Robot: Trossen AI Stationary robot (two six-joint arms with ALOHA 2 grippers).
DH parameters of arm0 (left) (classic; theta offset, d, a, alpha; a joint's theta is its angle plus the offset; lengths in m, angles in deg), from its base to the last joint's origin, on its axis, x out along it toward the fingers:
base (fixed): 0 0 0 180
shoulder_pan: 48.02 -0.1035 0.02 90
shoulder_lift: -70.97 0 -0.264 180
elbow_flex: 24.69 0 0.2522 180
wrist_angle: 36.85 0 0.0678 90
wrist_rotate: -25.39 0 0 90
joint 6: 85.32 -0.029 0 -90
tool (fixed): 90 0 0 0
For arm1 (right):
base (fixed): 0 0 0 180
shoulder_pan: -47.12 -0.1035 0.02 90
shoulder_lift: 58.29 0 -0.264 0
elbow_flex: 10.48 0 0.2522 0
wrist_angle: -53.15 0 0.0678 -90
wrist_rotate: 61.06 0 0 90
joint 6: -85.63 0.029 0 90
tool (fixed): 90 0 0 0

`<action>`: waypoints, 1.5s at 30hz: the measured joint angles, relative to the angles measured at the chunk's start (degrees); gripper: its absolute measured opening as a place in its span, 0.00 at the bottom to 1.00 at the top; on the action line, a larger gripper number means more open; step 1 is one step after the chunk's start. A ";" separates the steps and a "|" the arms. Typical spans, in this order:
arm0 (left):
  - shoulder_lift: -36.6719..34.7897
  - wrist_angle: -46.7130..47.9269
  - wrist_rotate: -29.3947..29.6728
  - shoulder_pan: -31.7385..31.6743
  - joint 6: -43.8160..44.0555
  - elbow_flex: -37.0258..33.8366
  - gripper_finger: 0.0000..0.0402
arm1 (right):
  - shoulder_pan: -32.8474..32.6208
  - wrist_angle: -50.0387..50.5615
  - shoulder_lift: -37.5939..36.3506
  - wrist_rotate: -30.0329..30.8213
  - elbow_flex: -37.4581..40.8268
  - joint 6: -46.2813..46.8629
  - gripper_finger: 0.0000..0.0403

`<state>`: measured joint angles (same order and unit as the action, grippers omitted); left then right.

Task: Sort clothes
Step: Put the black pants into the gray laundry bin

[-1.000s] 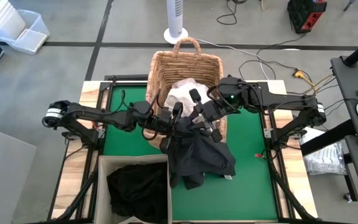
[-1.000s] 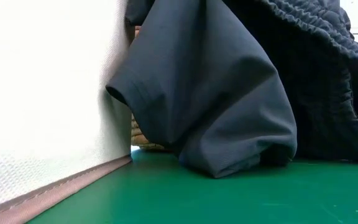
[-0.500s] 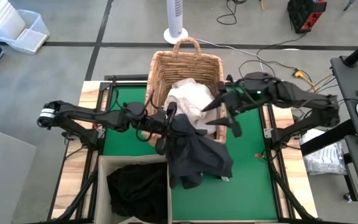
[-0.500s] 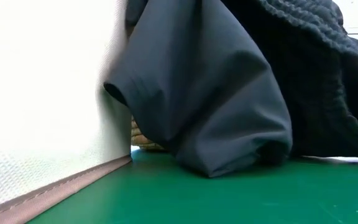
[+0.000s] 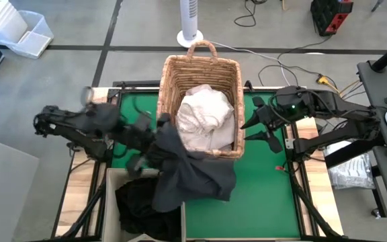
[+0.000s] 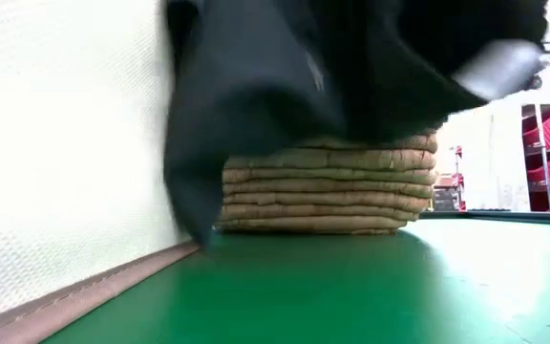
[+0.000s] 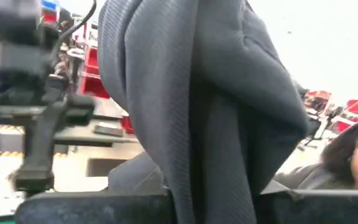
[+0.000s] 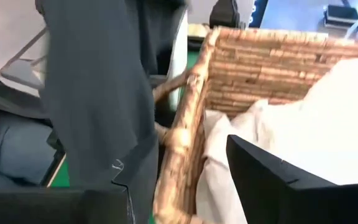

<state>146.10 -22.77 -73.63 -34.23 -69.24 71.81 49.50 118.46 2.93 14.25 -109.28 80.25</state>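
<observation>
A dark grey garment (image 5: 195, 173) hangs from my left gripper (image 5: 156, 133), which is shut on it between the wicker basket (image 5: 203, 62) and the beige bin (image 5: 113, 176). The garment's lower part spreads over the bin's far right corner. In the low view the garment (image 6: 285, 76) hangs in front of the basket (image 6: 323, 191). White clothes (image 5: 203, 115) lie heaped in the basket, and black clothes (image 5: 136, 205) lie in the bin. My right gripper (image 5: 259, 131) stands open just right of the basket, holding nothing. My left gripper pinches a bunched upper part of the dark garment (image 7: 211, 190) between its two fingers, in several folds. The cloth hangs slack below the hold. Its lowest tip (image 6: 195, 229) is close to the green mat beside the bin's wall; whether it touches, I cannot tell.
The bin's white wall (image 6: 65, 143) stands at the mat's near left. Green mat (image 5: 267, 195) lies bare to the right of the garment. A person (image 7: 353, 155) shows in the room beyond the table, and a white fan (image 5: 189, 20) stands behind the basket.
My right gripper has opened, let go of the dark garment and drawn back toward the table's right edge. My left gripper has carried the garment up and toward the table's left and near edges. The garment's lower end has come up off the mat and swung toward the bin.
</observation>
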 joint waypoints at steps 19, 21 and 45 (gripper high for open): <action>9.21 35.33 54.08 27.37 2.50 48.80 0.06 | 0.02 -10.44 -8.38 0.04 14.04 4.82 0.34; 8.35 36.10 55.51 28.22 3.99 48.77 0.06 | 0.02 -11.28 -8.32 0.02 14.06 4.42 0.33; 9.35 88.24 38.92 38.96 48.89 49.86 0.06 | 0.02 -13.11 -5.77 -0.26 14.84 3.42 0.33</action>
<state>155.45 65.47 -34.72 4.73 -20.35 121.67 49.52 105.35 -2.84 13.98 -94.44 83.67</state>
